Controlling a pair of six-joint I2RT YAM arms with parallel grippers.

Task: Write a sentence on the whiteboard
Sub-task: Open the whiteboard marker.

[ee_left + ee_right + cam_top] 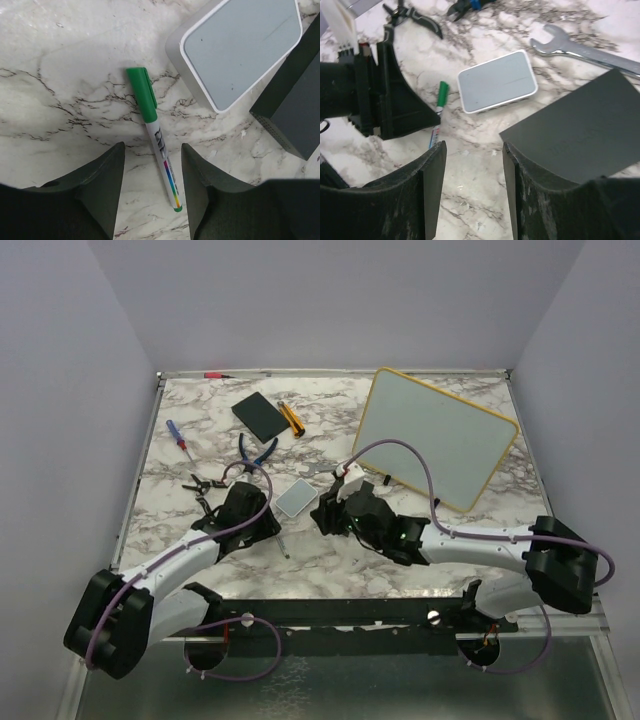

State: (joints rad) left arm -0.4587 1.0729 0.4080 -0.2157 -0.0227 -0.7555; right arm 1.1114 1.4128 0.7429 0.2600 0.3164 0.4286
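The whiteboard (440, 435), white with a yellow rim, lies at the back right; no green lettering shows on it. A marker (155, 135) with a green cap and white barrel lies on the marble. Its tail end sits between the fingers of my open left gripper (152, 146), which do not touch it. The marker also shows in the right wrist view (439, 107) and faintly in the top view (284, 541). My left gripper (272, 530) hovers low over it. My right gripper (473, 147) is open and empty over bare marble, facing the left one (325, 515).
A small pale pad (296, 498) lies just beyond the marker. A black slab (580, 135) lies under my right gripper's right side, and another (258, 415) lies at the back. A wrench (585, 50), blue pliers (255, 450) and a screwdriver (177, 435) lie around.
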